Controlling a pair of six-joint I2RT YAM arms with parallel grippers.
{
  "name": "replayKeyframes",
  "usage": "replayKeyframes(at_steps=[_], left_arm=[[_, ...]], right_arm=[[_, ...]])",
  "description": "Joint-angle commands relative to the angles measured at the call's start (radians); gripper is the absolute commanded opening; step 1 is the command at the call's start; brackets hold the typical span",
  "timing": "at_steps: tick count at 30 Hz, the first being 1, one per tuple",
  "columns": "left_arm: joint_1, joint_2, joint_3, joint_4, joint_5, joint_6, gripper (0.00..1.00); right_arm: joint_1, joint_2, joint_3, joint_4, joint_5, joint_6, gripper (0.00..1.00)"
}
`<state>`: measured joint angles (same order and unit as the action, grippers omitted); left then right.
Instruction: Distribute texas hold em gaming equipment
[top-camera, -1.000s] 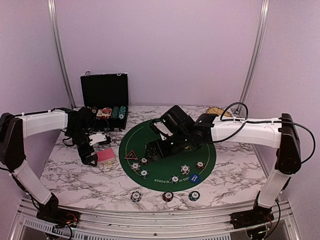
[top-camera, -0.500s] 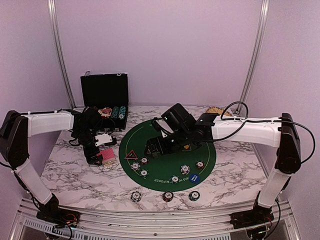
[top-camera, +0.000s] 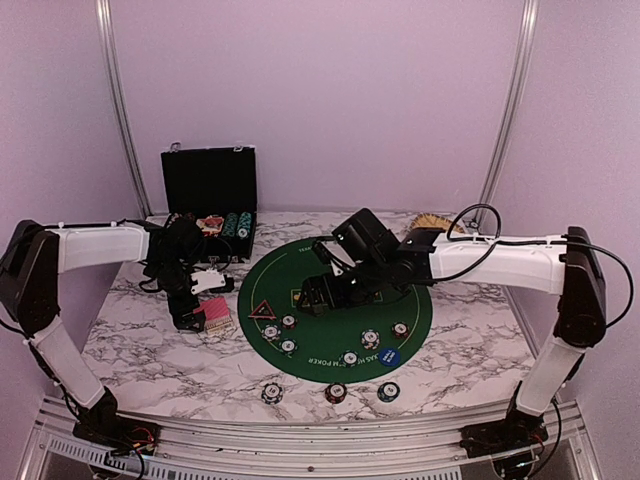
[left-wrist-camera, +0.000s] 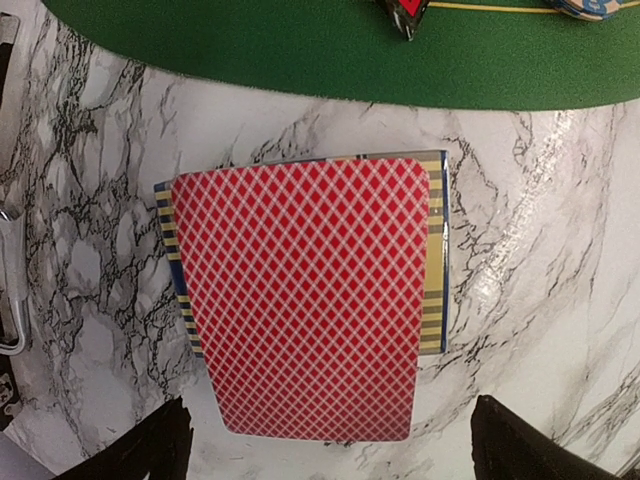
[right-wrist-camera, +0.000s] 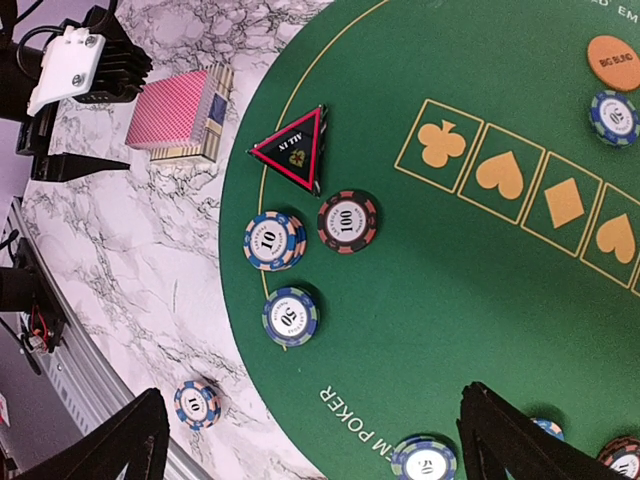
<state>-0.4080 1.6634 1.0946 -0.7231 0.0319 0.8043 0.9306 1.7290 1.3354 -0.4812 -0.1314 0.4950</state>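
Cards (left-wrist-camera: 300, 300), red-latticed, lie on veined marble (left-wrist-camera: 540, 250) under the empty, wide-spread left claw (left-wrist-camera: 335, 450) (right claw (right-wrist-camera: 310, 440) likewise).

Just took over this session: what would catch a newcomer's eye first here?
The round green felt poker mat fills the marble table's centre, dotted with striped chips and a red-black triangle marker. Left of it, the open left gripper hovers over a red-backed card deck; an open black case stands behind.
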Motion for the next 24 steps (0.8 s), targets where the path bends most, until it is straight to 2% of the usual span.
replayKeyframes(at_steps=[1,24], left_arm=[[-0.002,0.023,-0.012,0.013,-0.020,0.019,0.99],[0.020,0.052,-0.043,0.104,-0.049,-0.021,0.99]], right_arm=[[-0.010,-0.040,-0.010,0.019,-0.004,0.011,0.99],[-0.019,-0.065,-0.062,0.032,-0.002,0.014,0.99]])
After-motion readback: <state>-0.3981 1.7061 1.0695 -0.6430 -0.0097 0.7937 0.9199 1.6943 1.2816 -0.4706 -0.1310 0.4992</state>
